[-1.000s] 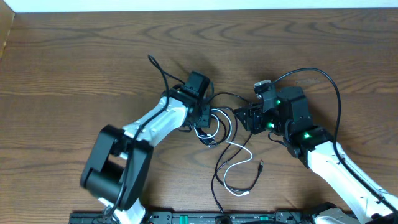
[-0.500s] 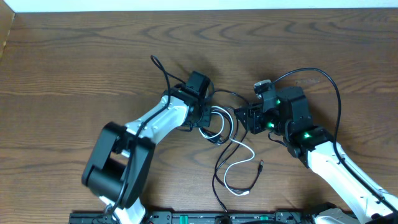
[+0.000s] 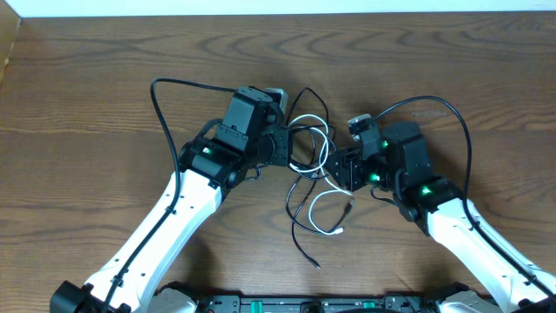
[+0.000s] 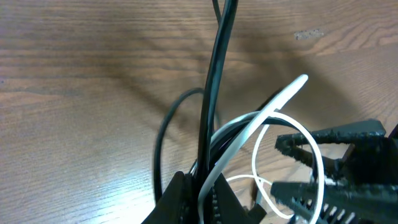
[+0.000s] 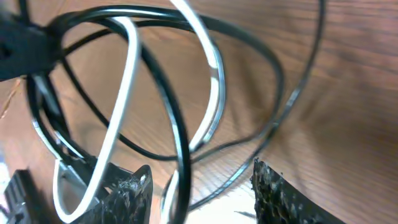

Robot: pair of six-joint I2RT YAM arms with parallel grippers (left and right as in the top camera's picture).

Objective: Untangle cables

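The cables, black ones (image 3: 301, 94) and a white one (image 3: 323, 205), form a tangle between the two arms at the table's middle. My left gripper (image 3: 285, 149) is shut on a bundle of black and white strands; the left wrist view shows a black cable (image 4: 214, 93) and the white cable (image 4: 273, 109) rising out of its closed jaws (image 4: 200, 196). My right gripper (image 3: 340, 169) stands open just right of the tangle. In the right wrist view, loops of white cable (image 5: 124, 87) and black cable (image 5: 168, 106) pass between its spread fingers (image 5: 199, 193) without being pinched. A loose black end (image 3: 315, 263) trails toward the front.
Thick black arm wires arc over the table at the left (image 3: 161, 104) and right (image 3: 460, 130). A brown box corner (image 3: 7, 43) sits at the far left. A black rail (image 3: 261, 304) runs along the front edge.
The left gripper closed on the cable bundle, then swung up and back, pulling the tangle toward the far side. The lower cable loops drew in. The right arm barely moved.
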